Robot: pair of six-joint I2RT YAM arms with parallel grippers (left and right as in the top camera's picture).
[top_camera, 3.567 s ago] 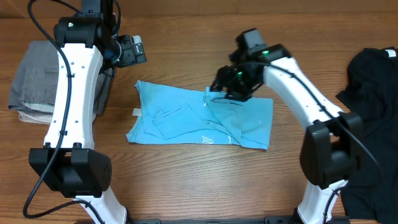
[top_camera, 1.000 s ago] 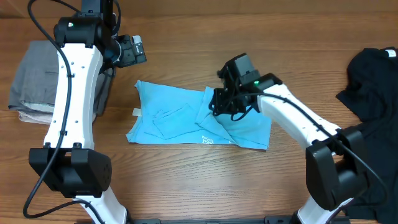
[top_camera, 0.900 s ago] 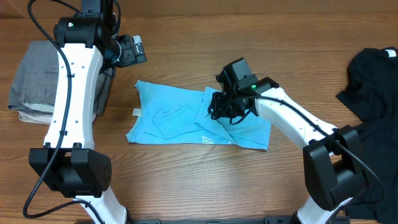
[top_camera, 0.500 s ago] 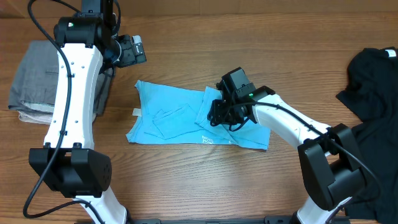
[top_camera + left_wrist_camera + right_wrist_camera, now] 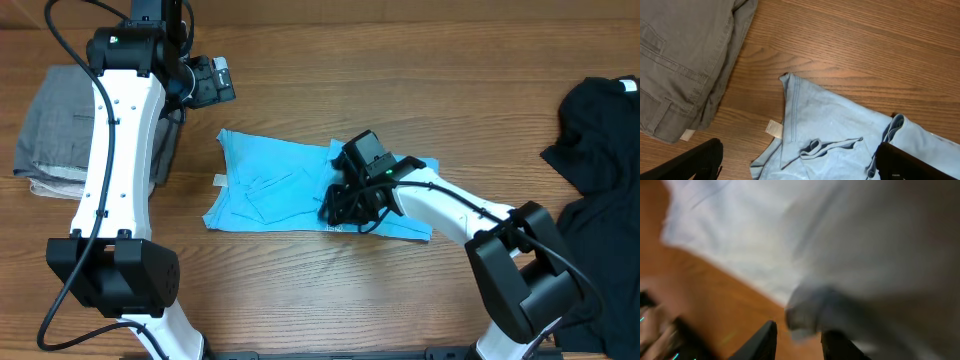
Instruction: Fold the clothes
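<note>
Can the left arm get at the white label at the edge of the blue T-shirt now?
Probably yes. The left gripper hangs open near that corner, the label lies bare on the table, and the right gripper is farther along the T-shirt.

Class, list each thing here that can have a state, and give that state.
T-shirt: lying partly folded, creased.
Grey trousers: folded.
Black garment: bunched, unfolded.
Left gripper: open, empty.
Right gripper: over the T-shirt; jaws unclear.
</note>
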